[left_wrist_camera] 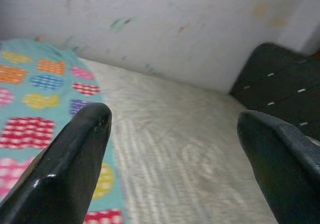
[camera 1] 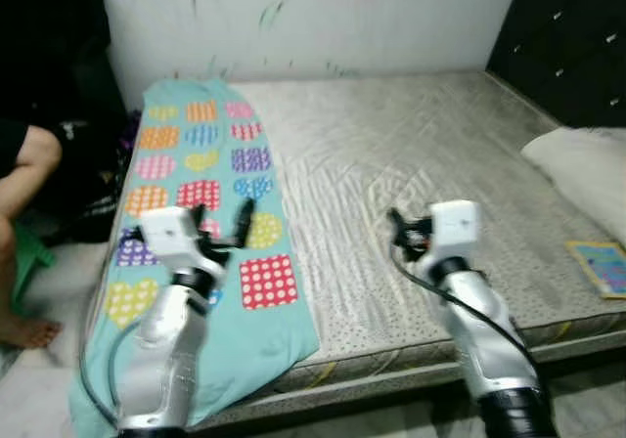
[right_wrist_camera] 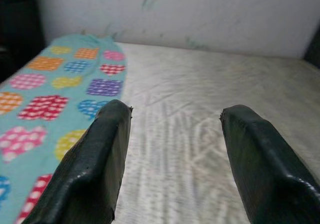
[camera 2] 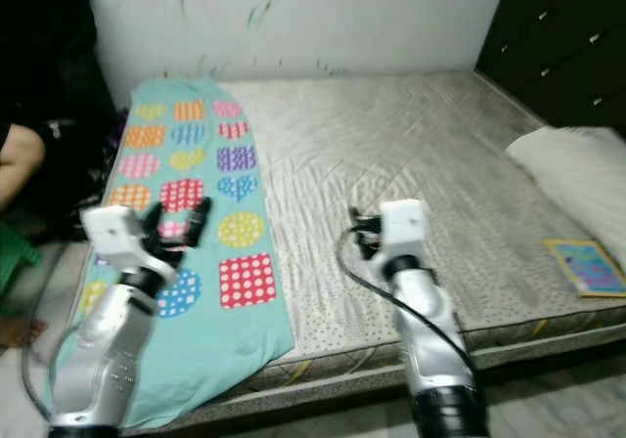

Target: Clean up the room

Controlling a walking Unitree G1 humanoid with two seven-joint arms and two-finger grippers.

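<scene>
On the mattress: heart-patterned teal blanket.

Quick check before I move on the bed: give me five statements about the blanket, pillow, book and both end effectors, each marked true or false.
1. The heart-patterned blanket lies along the mattress's left side. True.
2. The left end effector is shut on the blanket. False: its fingers are open and hold nothing.
3. A white pillow lies at the mattress's right edge. True.
4. The book rests on top of the blanket. False: it lies on the bare mattress at the right, near the pillow.
5. The right end effector is open. True.
</scene>
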